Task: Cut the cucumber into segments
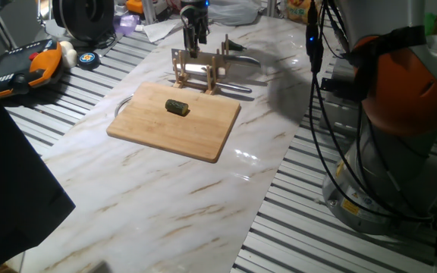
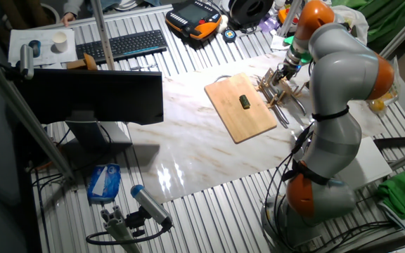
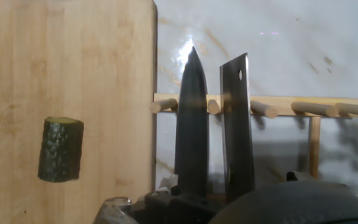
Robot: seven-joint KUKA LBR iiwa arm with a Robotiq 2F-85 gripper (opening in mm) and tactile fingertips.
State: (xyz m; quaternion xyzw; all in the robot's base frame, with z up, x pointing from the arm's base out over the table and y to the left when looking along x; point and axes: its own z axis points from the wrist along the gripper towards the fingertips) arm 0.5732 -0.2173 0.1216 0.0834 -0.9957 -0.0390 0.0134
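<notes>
One cucumber (image 3: 61,150) on the wooden board (image 3: 73,62), a short cut piece. Long axis runs along the board's long side in hand view (lying flat). Gripper (image 1: 194,45) sits above the wooden rack (image 1: 197,70) beside the board; fingers (image 3: 192,124) wide open, holding nothing.

The cucumber (image 1: 177,107) lies on the wooden board (image 1: 203,133). Behind the board stands the wooden rack (image 1: 197,70), with the gripper (image 1: 194,45) above it.

The gripper (image 3: 216,124) base is cut off at 6 o'clock; the rack's (image 3: 278,107) right end perhaps continues past the edge.
</notes>
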